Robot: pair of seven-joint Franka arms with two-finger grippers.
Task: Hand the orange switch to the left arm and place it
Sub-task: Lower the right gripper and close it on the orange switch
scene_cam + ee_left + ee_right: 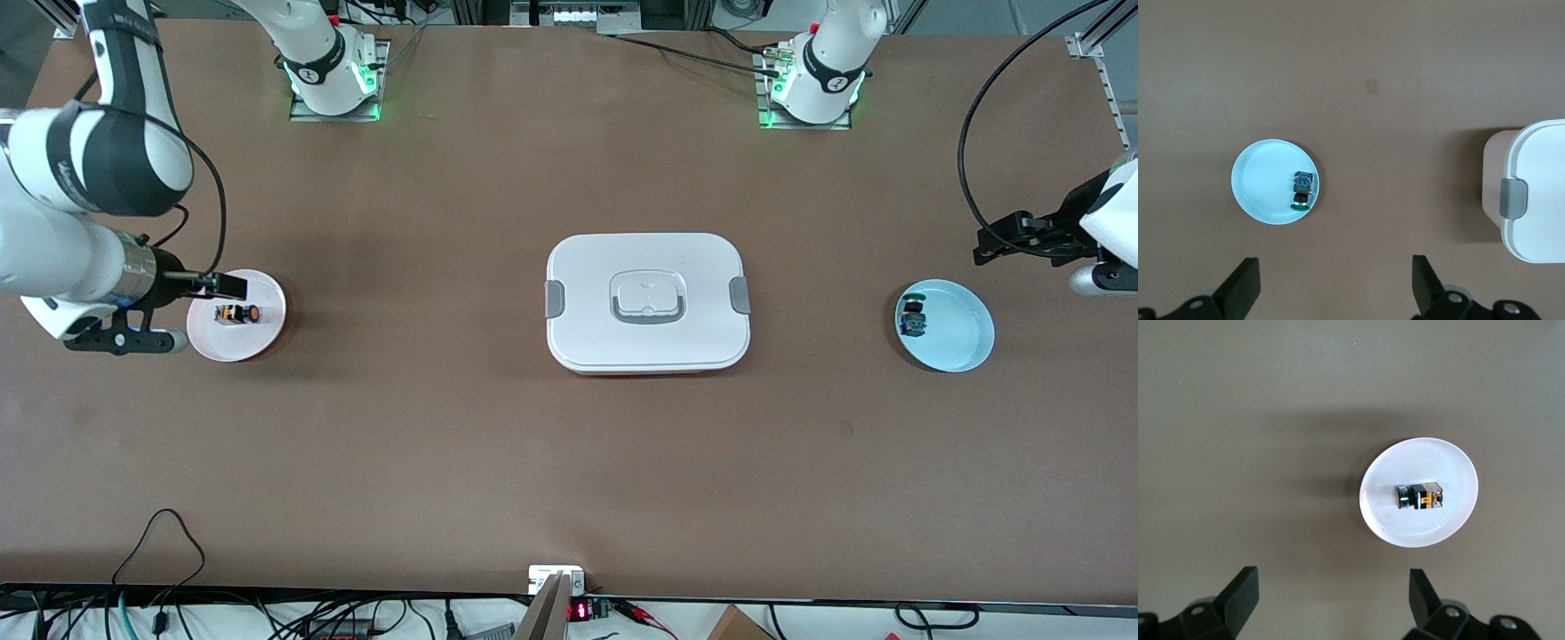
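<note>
Two white jointed arms with black bands, bases bolted along the table (498,462) edge farthest from the front camera. Right arm (80,178) bent low at its own end of the table, wrist pointing nearly straight down, black right gripper (218,284) up over the rim of a pink plate (267,333); fingers (1241,590) spread wide, nothing between them. Left arm (1111,213) mostly out of frame at the other end, only wrist and black left gripper (1000,240) showing, up over bare tabletop near a light blue plate (965,333); fingers (1245,283) likewise wide apart and empty.

Orange switch (238,314) lying on its side in the middle of the pink plate: tiny black body, round orange cap, yellowish side marks. Plate small, round, smooth and glossy, near the table edge at the right arm's end.

Box (647,302) at the centre of the table, well apart from both plates: large, white, rounded-rectangular, lid on, grey clips on the two short sides, recessed grey-rimmed handle on top, thin red line along the bottom edge nearest the camera. Smooth matte plastic look.

Light blue plate round, shallow, glossy, near the table edge at the left arm's end. Small blue switch (912,318) with dark green cap resting inside, close to the rim on the box's side.

Tabletop plain brown, matte, flat.
</note>
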